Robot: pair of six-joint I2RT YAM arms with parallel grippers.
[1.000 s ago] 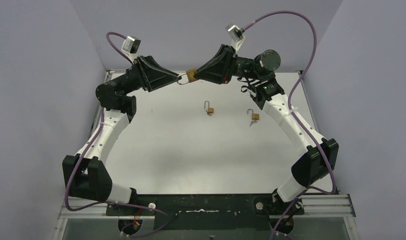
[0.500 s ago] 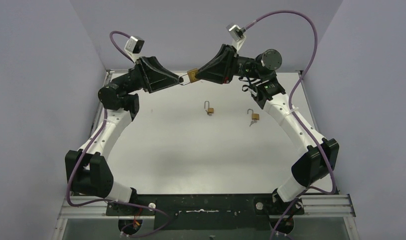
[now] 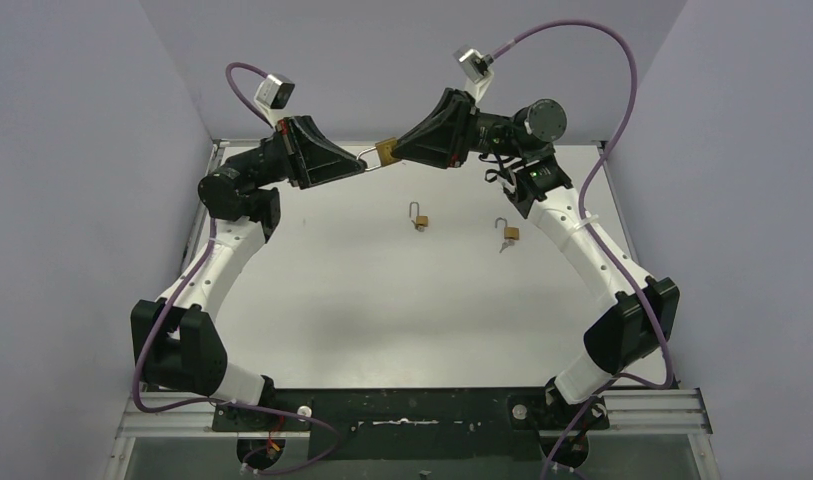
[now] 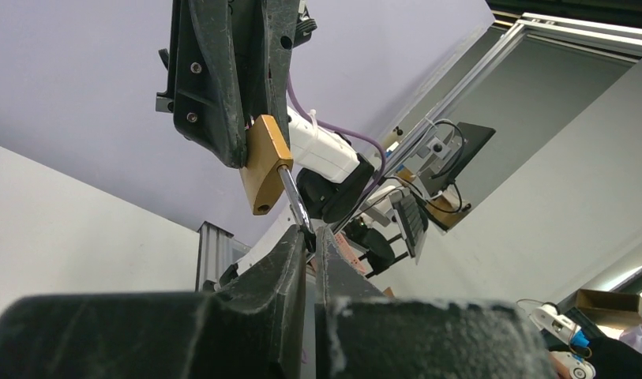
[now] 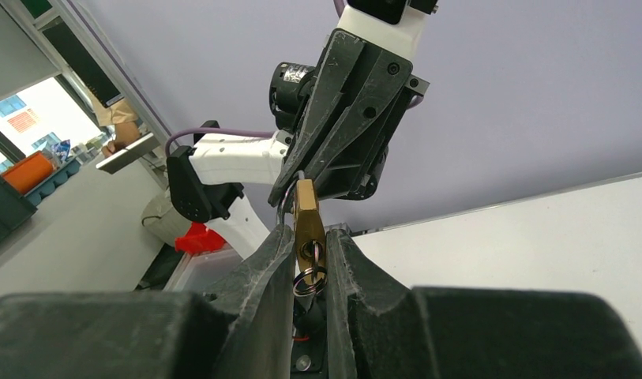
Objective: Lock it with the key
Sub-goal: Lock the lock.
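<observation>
A brass padlock (image 3: 385, 151) hangs in the air between both grippers at the back of the table. My right gripper (image 3: 394, 152) is shut on its brass body (image 5: 308, 225); a key with a split ring (image 5: 309, 278) sits in its keyhole between the fingers. My left gripper (image 3: 361, 159) is shut on the steel shackle (image 4: 295, 199). The shackle's free end is out of the body (image 4: 266, 162), whose open hole shows in the left wrist view.
Two more small brass padlocks lie on the white table with shackles open: one at the middle (image 3: 419, 218), one to its right (image 3: 508, 235) with a key. Grey walls close the back and both sides.
My left arm has shifted slightly to the right, toward the right gripper. The padlock stays held between both grippers.
</observation>
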